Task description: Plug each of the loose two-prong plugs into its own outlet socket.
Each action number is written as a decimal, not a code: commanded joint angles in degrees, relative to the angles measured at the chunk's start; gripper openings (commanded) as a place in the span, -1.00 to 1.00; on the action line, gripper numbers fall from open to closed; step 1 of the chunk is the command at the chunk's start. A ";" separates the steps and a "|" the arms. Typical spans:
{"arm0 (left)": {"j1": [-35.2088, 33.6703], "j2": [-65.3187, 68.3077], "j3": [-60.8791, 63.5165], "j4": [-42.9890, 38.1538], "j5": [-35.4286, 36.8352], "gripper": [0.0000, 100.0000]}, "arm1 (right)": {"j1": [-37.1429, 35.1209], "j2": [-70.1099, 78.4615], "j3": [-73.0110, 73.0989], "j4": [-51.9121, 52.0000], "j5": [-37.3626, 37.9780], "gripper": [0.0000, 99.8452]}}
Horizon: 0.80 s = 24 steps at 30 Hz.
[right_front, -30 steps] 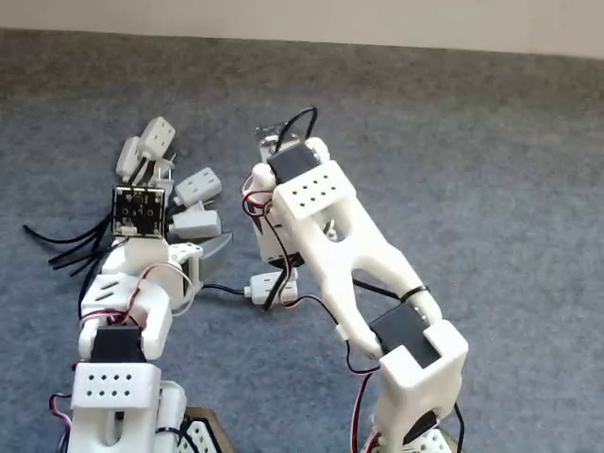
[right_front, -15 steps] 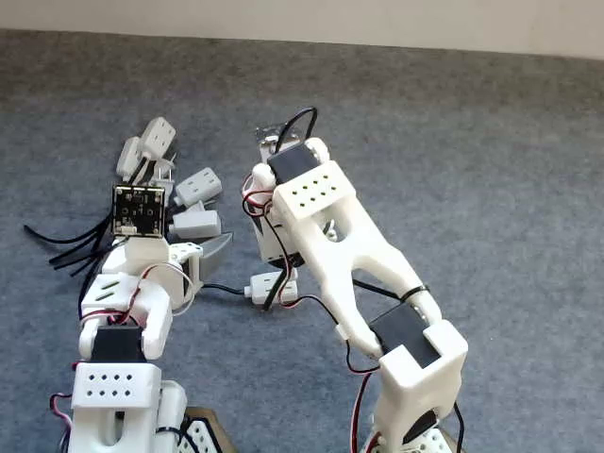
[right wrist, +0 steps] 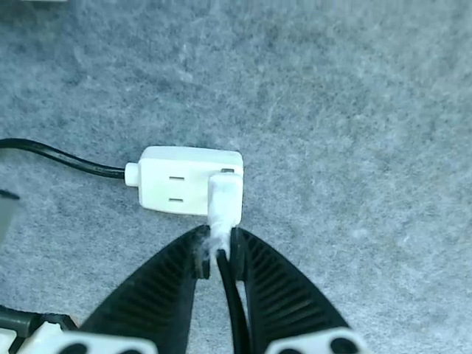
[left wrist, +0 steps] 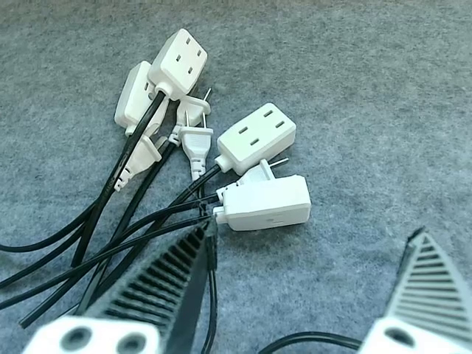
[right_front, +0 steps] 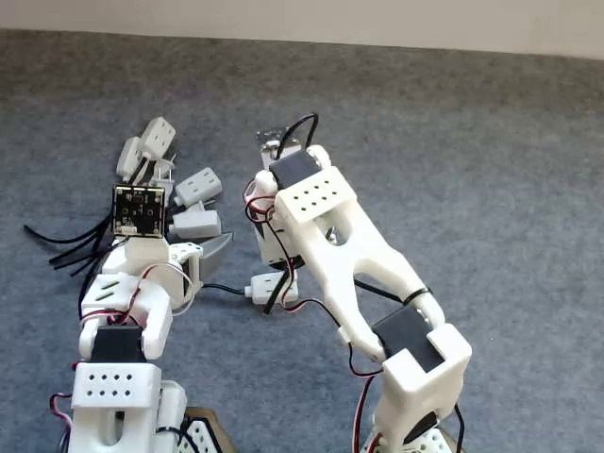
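Right wrist view: right fingers [right wrist: 171,284] clamped on plug [right wrist: 224,199] touching socket [right wrist: 177,181]; left wrist view: left fingers [left wrist: 173,273] apart above cords [left wrist: 118,177].

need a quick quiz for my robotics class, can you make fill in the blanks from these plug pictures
1. The right gripper is shut on a white ____ that sits against the white outlet block.
2. The left gripper hangs near the pile of outlets with its jaws ____.
3. The cords running from that pile are ____ in colour.

Missing words: plug; open; black
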 commanded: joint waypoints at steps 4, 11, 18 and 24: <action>-0.31 -0.57 -0.22 -1.05 0.00 -0.23 | 0.13 -1.01 0.13 2.07 -0.09 -0.99; -0.31 -0.57 -0.22 -1.05 0.00 -0.23 | 0.13 -1.10 0.04 3.12 0.00 -0.99; -0.40 -0.57 -0.22 -1.32 0.00 -0.23 | 0.04 -1.19 0.04 3.21 0.00 -0.99; -0.31 -0.57 -0.22 -1.32 0.00 -0.23 | 0.13 -1.80 -2.15 4.97 0.00 -0.99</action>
